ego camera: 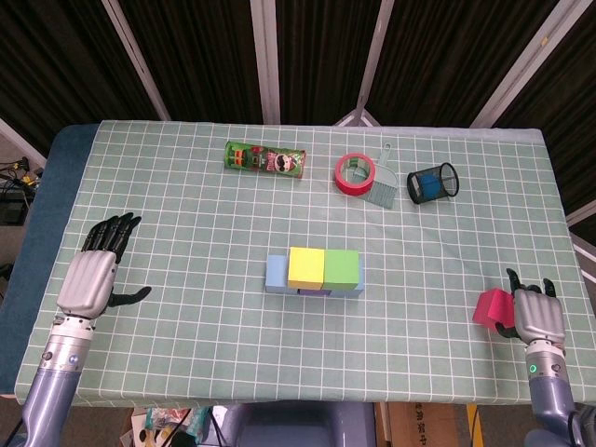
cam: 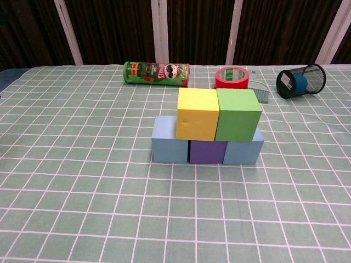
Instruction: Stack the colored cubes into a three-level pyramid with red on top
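Two levels built, red cube (ego camera: 491,306) not yet placed.
Red cube is gripped by right hand (ego camera: 533,317) near table's (ego camera: 186,214) right edge; left hand (ego camera: 90,277) fingers spread, empty.

Cubes stacked mid-tabletop (ego camera: 186,214), clutter behind, a hand at each near side.
A bottom row (cam: 207,152) of three cubes sits side by side, a top pair (cam: 218,114) resting on it; behind, left to right, lie a can (ego camera: 265,159), tape (ego camera: 354,173), a brush (ego camera: 380,191) touching the tape's right, and a cup (ego camera: 433,182) on its side; a lone cube (ego camera: 491,307) sits far right near the front edge, just left of the right hand (ego camera: 538,317); the left hand (ego camera: 88,279) lies far left, well apart from the stack.
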You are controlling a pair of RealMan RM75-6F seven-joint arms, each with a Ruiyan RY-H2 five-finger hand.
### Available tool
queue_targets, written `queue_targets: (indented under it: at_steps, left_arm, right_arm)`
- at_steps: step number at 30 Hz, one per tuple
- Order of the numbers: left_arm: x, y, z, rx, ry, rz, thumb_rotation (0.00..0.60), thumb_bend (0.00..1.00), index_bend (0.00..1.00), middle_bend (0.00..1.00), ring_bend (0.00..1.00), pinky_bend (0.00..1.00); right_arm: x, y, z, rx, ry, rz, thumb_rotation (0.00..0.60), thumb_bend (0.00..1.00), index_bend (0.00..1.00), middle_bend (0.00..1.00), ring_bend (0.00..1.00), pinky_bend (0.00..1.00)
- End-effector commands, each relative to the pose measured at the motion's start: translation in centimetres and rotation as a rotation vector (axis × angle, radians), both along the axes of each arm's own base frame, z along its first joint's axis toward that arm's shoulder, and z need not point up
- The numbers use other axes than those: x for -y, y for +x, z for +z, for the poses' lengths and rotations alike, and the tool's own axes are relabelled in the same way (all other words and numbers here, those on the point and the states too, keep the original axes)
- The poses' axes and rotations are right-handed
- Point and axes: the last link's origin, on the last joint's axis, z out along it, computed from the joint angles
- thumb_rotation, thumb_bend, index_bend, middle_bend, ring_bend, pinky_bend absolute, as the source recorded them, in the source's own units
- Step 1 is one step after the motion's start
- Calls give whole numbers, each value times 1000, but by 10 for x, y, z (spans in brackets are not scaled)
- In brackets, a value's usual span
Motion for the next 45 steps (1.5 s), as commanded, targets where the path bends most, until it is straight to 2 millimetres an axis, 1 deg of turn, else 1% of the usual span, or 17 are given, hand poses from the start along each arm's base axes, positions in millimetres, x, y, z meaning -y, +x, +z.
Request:
queue_targets:
  at_steps: [1, 4, 7, 12, 16, 22, 26, 29, 35, 37, 45]
  left_arm:
    - [0, 0, 0, 1, 1, -1, 600, 124, 0, 21, 0, 0]
    - [0, 0, 1, 0, 2, -2, 600, 125, 0, 21, 0, 0]
    - [-1, 1, 2, 1, 4, -4, 600, 125, 0, 21, 0, 0]
    - [-1, 2, 5, 1, 4, -6, 600, 124, 0, 21, 0, 0]
    - [-1, 4, 9, -3, 5, -9, 600, 124, 0, 21, 0, 0]
    - [0, 7, 12, -21, -4, -16, 600, 124, 0, 21, 0, 0]
    - [1, 7, 10, -33, -14, -20, 600, 124, 0, 21, 0, 0]
    - [0, 6, 8, -37, -20, -18, 600, 125, 0, 22, 0, 0]
    - [-4, 2, 9, -41, -16, -8, 600, 124, 0, 21, 0, 0]
    - [-5, 1, 9, -37, -19, 0, 600, 124, 0, 22, 0, 0]
    - [-9, 1, 10, -24, -30, 5, 600, 125, 0, 21, 0, 0]
  right_arm:
    - [-1, 2, 1, 10, 2, 3, 600, 270, 0, 410, 238, 0]
    - [-2, 6, 3, 27, 4, 13, 600, 272, 0, 410, 238, 0]
    - [-2, 14, 8, 63, -7, 34, 600, 274, 0, 410, 238, 0]
    - [-1, 34, 25, 137, -40, 93, 600, 275, 0, 409, 238, 0]
    - [-1, 50, 38, 159, -50, 145, 600, 274, 0, 410, 238, 0]
    - [2, 82, 55, 142, -30, 217, 600, 275, 0, 410, 238, 0]
    - [7, 109, 63, 141, -17, 257, 600, 274, 0, 410, 238, 0]
    - [13, 134, 68, 154, -3, 277, 600, 275, 0, 410, 238, 0]
    - [28, 178, 66, 157, 30, 320, 600, 275, 0, 409, 238, 0]
    - [34, 194, 62, 159, 41, 337, 600, 275, 0, 410, 238, 0]
    - [51, 242, 45, 148, 85, 375, 600, 274, 0, 410, 238, 0]
